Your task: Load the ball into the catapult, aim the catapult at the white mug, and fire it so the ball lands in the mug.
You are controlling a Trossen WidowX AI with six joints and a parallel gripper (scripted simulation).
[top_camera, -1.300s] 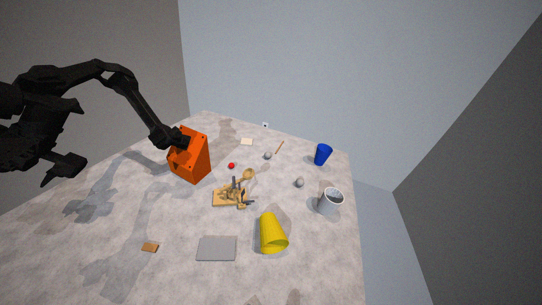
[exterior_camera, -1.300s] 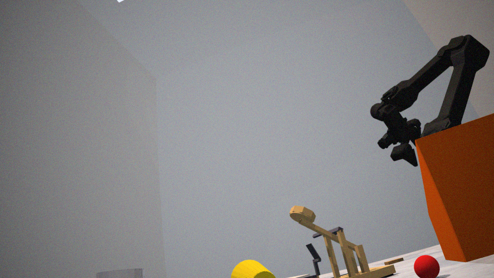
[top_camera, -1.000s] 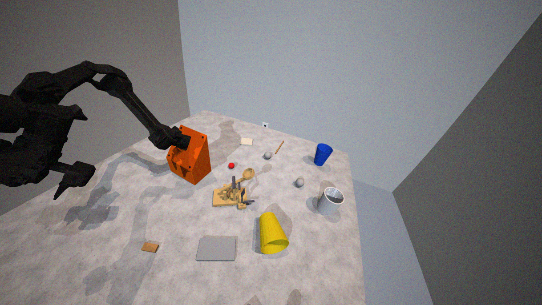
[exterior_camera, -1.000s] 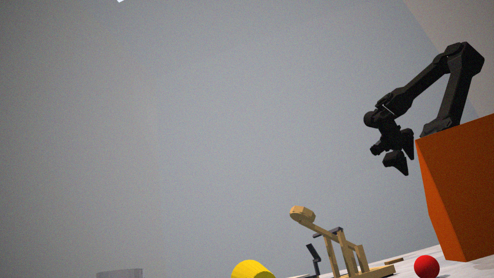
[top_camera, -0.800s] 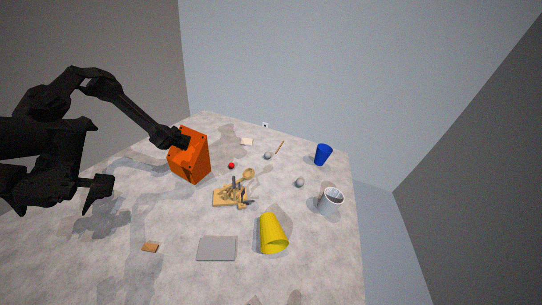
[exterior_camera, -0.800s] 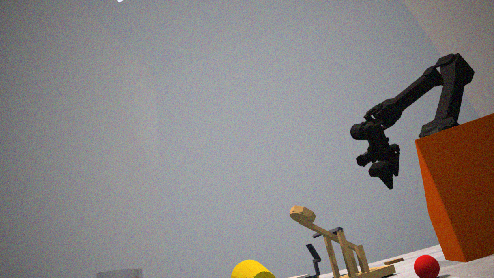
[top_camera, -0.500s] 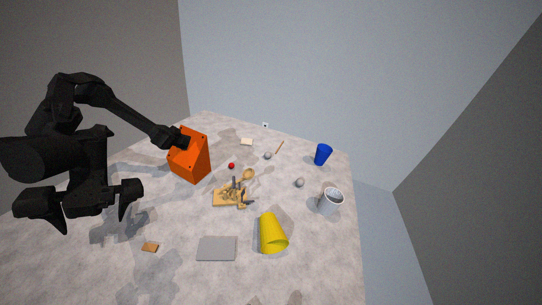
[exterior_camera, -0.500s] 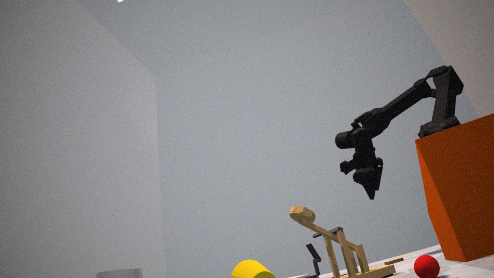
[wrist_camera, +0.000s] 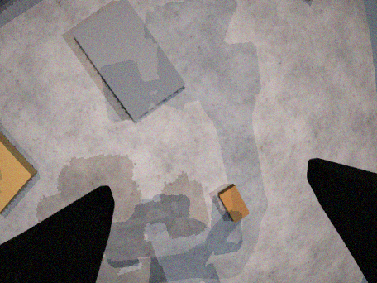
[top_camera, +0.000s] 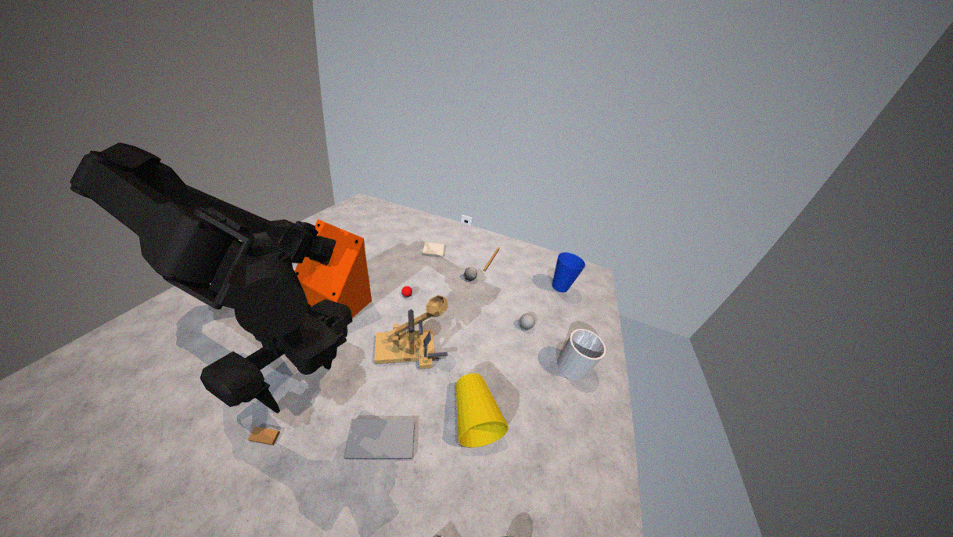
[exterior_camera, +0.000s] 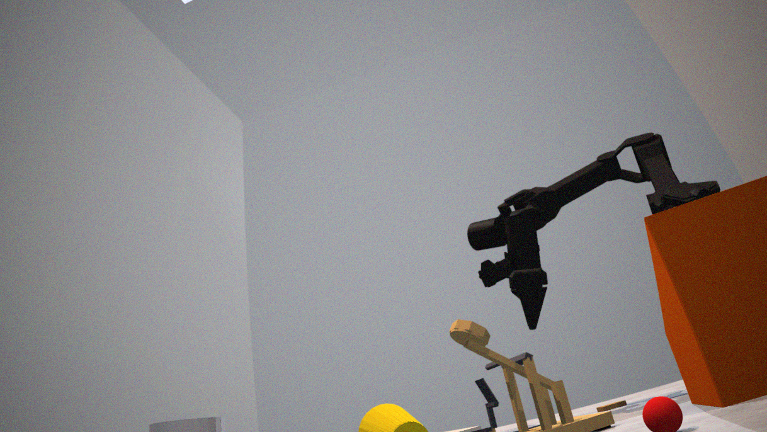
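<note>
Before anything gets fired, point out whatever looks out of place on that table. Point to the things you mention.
The yellow cup (top_camera: pixel 477 412) (exterior_camera: pixel 387 418) looks odd: it lies on its side near the catapult (top_camera: pixel 403 347) (exterior_camera: pixel 544 395) (wrist_camera: pixel 12 175), while the blue cup (top_camera: pixel 567 272) and white mug (top_camera: pixel 578 356) stand upright.

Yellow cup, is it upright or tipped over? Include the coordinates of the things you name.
Tipped over: the yellow cup (top_camera: pixel 474 406) (exterior_camera: pixel 387 419) lies on its side, mouth facing sideways.

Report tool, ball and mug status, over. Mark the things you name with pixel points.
Tool (top_camera: pixel 305 385) (exterior_camera: pixel 531 328) (wrist_camera: pixel 211 183) open, nothing held. Red ball (top_camera: pixel 406 291) (exterior_camera: pixel 662 414) on table, not loaded. White mug (top_camera: pixel 580 355) upright; yellow cup (top_camera: pixel 477 413) (exterior_camera: pixel 390 418) on its side, nearer the catapult (top_camera: pixel 394 349) (exterior_camera: pixel 545 397).
</note>
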